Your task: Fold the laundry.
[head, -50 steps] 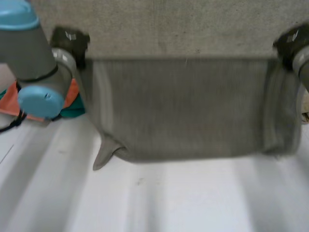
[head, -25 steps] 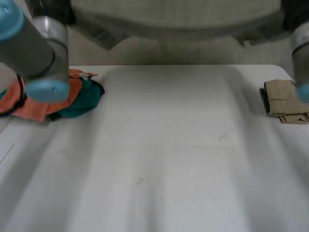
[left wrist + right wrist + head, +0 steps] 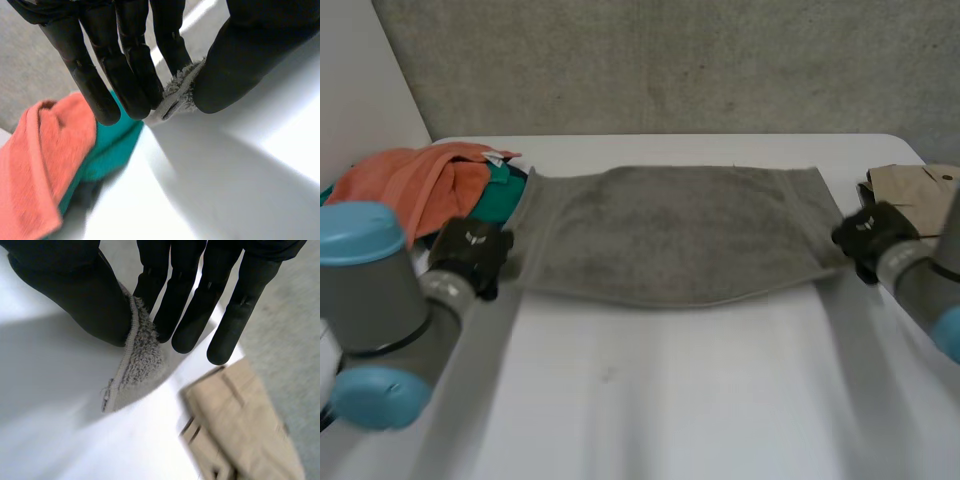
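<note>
Evidently limp and light, the rectangular grey terry towel (image 3: 670, 235) handles best by its corners, which the left hand (image 3: 470, 255) and right hand (image 3: 868, 236) each pinch between thumb and fingers.

A white table (image 3: 670, 400) has a grey towel (image 3: 680, 235) held spread out over its middle. An orange cloth (image 3: 415, 180) lies heaped on a teal cloth (image 3: 110, 145) at the far left, and a folded beige garment (image 3: 915, 190), possibly trousers, sits at the right edge.

light: bright, even | white table (image 3: 700, 400): brightest | towel (image 3: 680, 230): thin shadow along near edge
</note>
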